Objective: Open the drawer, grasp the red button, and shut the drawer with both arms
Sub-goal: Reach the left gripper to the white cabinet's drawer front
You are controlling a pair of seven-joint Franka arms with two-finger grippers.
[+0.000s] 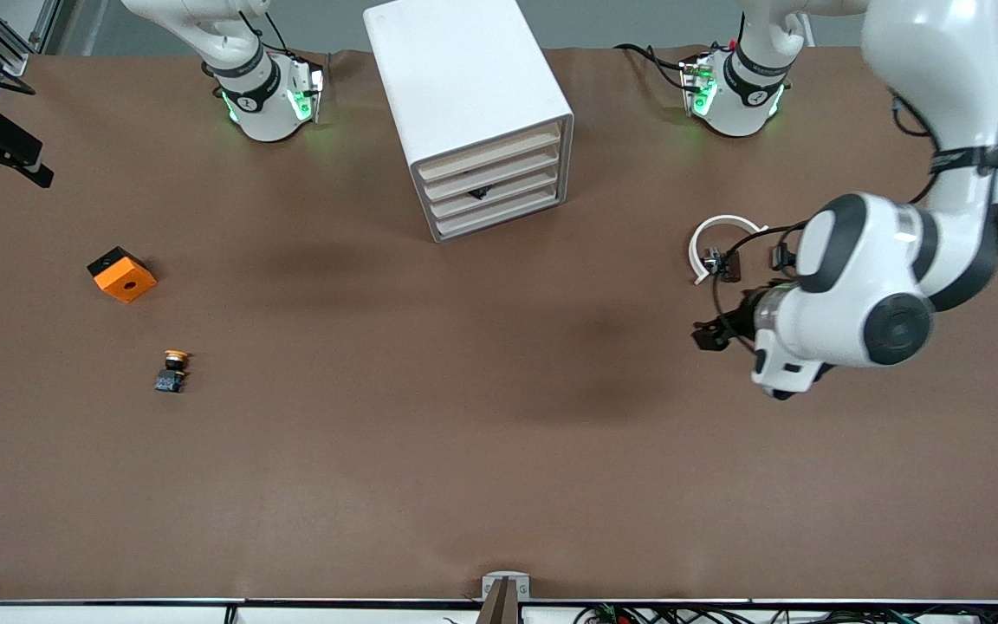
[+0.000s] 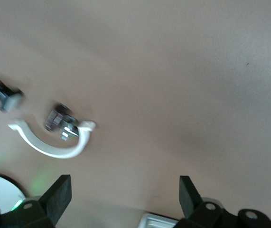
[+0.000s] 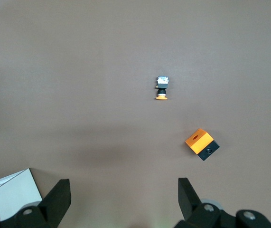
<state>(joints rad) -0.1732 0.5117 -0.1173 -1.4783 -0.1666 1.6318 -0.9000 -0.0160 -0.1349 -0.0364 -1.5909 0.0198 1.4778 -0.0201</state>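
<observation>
Nothing done yet — drawer (image 1: 494, 191) shut, red button unseen; left gripper (image 1: 710, 334) and right gripper (image 3: 122, 197) both open, empty.

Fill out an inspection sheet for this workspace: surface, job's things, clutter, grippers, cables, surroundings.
Surface: brown table, bare across the middle.
Job's things: white cabinet between the arm bases, all four drawers shut; the tabbed drawer is third from the top. Red-capped button: nothing seen.
Clutter: orange cube and orange-capped button toward the right arm's end, the button nearer the front camera; white ring piece with a small dark part toward the left arm's end.
Grippers: left gripper open, empty, in the air by the ring piece; right gripper open, empty, high over the table.
Cables: black leads at both arm bases.
Surroundings: metal framing and wiring along the table edges.
</observation>
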